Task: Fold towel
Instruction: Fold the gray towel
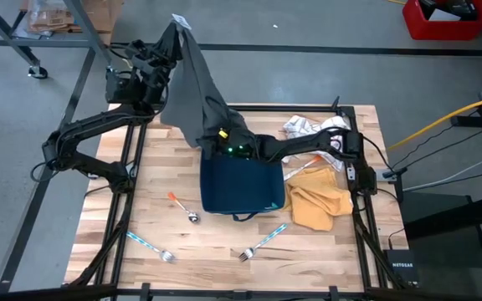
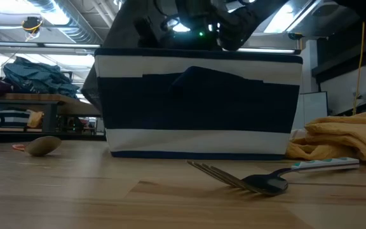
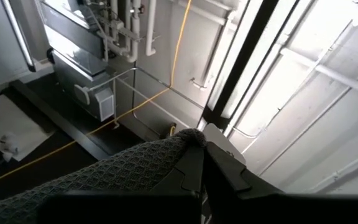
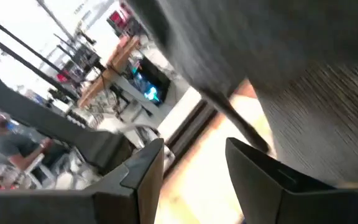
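Left gripper (image 1: 176, 23) pinching 1 corner of the grey towel (image 1: 192, 84), raised off the bench (image 1: 216, 251) toward 11 o'clock. Towel draped from there toward 5 o'clock, down to the right gripper (image 1: 216, 138), spread just beside its lower edge.

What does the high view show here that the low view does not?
Only the high view: the left gripper shut on a corner of the grey towel, lifted above the table's far edge; the right gripper at the towel's lower part; a second fork; white patterned cloth.
Only the low view: the room behind, and the bag's white stripes.
Both: navy bag, yellow cloth, spoon, fork.
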